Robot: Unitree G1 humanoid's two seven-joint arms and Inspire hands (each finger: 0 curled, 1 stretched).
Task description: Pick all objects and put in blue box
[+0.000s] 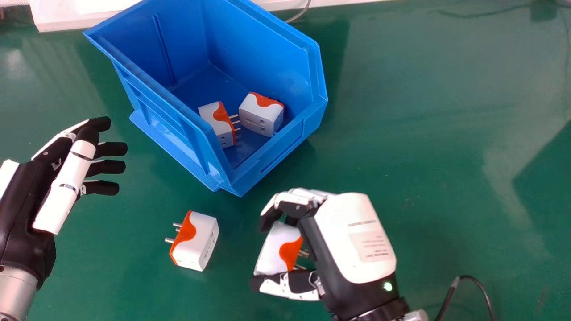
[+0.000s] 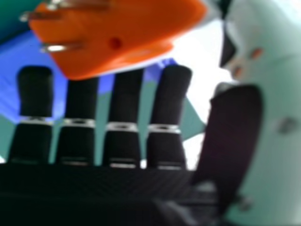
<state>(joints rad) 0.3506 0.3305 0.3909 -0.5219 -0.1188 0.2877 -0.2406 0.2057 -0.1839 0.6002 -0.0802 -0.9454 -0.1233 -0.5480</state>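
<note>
Green and faintly glossy, the counter (image 1: 424, 133) spreads beneath everything, with a white object (image 1: 67, 18) along its far edge and a black cable (image 1: 482, 287) at the near right. The blue box (image 1: 285, 147) sits tilted to the view on its far side, two white-and-orange adapters inside near its front corner: the left adapter (image 1: 213, 117) has its pins toward its neighbour, the right adapter (image 1: 255, 117) lies just beside it.

Another loose adapter (image 1: 203, 236) lies on the counter in front of the blue box, pins pointing left, between the robot's two hands and touching neither.

The robot's right hand (image 1: 350, 236) has the held adapter (image 1: 272, 256) clamped between its bent fingers and its thumb, the fingers over the far side and the thumb along the near side. The adapter's orange face and metal pins are turned toward the palm, while the white body reaches out to the fingertips. Seen from the right hand view, that orange face is close by, overlapping the tips of the fingers (image 2: 124, 99).

Left of the blue box, the left hand (image 1: 67, 183) is held with its fingers extended and slightly apart, gripping nothing.
</note>
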